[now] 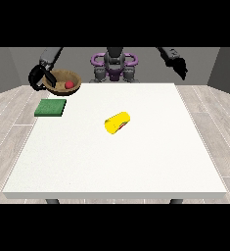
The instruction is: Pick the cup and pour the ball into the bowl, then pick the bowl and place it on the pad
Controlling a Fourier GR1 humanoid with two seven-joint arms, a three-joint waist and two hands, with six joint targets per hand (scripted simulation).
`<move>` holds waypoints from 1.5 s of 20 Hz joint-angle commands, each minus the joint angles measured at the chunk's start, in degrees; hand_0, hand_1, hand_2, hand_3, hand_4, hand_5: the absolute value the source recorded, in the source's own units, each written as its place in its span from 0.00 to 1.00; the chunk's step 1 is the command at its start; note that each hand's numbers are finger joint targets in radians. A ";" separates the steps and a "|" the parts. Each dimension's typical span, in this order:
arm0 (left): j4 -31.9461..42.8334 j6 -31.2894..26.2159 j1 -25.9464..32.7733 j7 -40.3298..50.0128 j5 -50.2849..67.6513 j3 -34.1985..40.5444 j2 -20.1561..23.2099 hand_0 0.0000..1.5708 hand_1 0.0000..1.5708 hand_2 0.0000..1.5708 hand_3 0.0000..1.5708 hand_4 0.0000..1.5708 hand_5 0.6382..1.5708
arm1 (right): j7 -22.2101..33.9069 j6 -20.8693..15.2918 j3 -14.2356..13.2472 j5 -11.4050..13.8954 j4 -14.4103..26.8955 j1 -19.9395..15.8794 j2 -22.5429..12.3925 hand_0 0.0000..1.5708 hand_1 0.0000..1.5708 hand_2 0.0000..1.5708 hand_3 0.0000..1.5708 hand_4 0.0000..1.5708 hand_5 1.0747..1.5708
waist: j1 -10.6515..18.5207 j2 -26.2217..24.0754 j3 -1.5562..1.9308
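The robot hand at the view's left (39,77) held the brown bowl (62,81), red ball (68,85) inside, above the green pad (51,108). The yellow cup (117,122) lay tipped on the tabletop (150,152). Whether the robot hand at the view's right (181,67) was wide or narrow could not be told.

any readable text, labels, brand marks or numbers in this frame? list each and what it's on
None readable in the front view.
Yellow cup lying on its side on the white table: no print visible.
Brown bowl with the red ball, held by the hand at the view's left: plain.
Green square pad: plain.
Hand at the view's right: no marking legible.
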 commanded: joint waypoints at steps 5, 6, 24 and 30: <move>5.49 -11.09 -3.94 -2.54 11.07 15.08 16.11 0.00 0.00 0.00 0.00 0.82 1.00 | -6.57 2.93 -4.64 -3.16 -0.43 1.62 -4.85 1.00 1.00 1.00 0.00 0.55 1.00 | 0.77 6.14 -0.01; 4.95 -12.71 -0.93 -4.86 11.05 14.86 15.85 0.00 0.00 0.00 0.00 0.81 1.00 | -9.75 0.41 -5.17 -2.44 0.26 3.62 -4.63 1.00 1.00 1.00 0.00 0.52 1.00 | 2.72 6.60 0.01; 7.70 -19.68 -3.77 -6.61 15.46 18.86 23.07 0.00 0.00 0.00 0.00 0.75 0.98 | -10.60 2.08 -11.99 -6.37 10.34 -3.44 -11.14 0.00 0.00 0.27 0.41 0.00 0.78 | 5.54 14.69 0.08; -0.58 -14.04 -4.88 4.03 12.72 9.32 13.93 0.00 0.00 0.00 0.00 0.57 0.99 | -3.64 3.90 -7.18 -2.91 11.01 -3.83 -10.40 0.00 0.00 0.00 0.00 0.00 0.57 | 3.00 2.45 0.12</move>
